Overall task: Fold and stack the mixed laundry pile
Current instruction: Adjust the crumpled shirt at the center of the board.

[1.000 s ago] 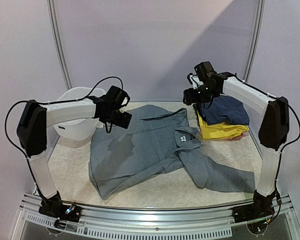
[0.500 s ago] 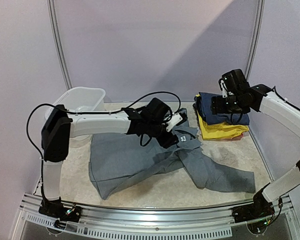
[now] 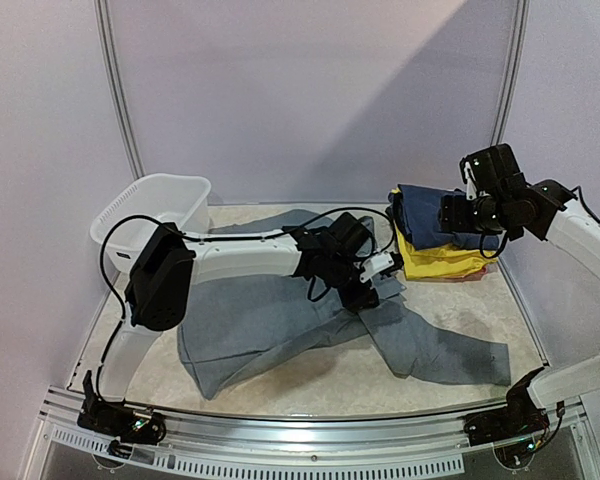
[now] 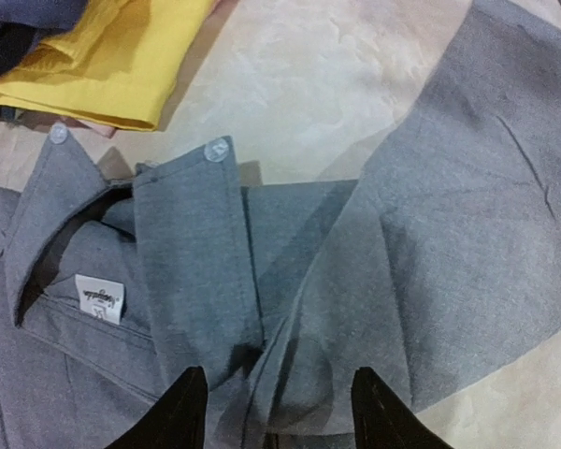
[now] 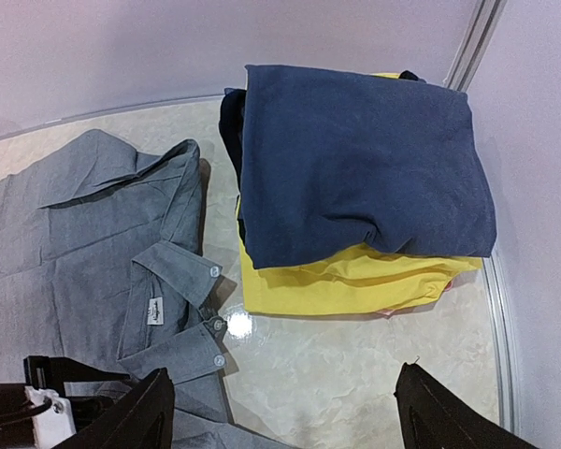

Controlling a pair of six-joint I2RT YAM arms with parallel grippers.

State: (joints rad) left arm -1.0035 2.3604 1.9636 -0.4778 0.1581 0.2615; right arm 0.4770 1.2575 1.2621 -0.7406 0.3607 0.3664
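Observation:
A large grey collared shirt point(image 3: 270, 320) lies spread across the table, one sleeve trailing to the front right. My left gripper point(image 3: 377, 274) reaches over it to the collar point(image 4: 192, 243). Its jaws stand open just above the fabric beside the collar point(image 4: 279, 412), a fold of grey cloth lying between the fingertips. At the back right sits a folded stack: a navy garment point(image 3: 445, 218) on top of a yellow one point(image 3: 440, 262), with a pink edge point(image 5: 390, 311) showing underneath. My right gripper point(image 3: 462, 212) hovers open above the stack's front edge point(image 5: 285, 402), holding nothing.
A white plastic basin point(image 3: 150, 205) stands at the back left. The table's metal rail point(image 3: 310, 445) runs along the front, and upright poles point(image 3: 508, 80) frame the back wall. Bare marbled tabletop point(image 5: 355, 365) shows between the shirt and the stack.
My left arm swung from beside the basin rightward across the shirt to its collar, its jaws narrowing. My right arm pulled right, from the stack's left side to over it.

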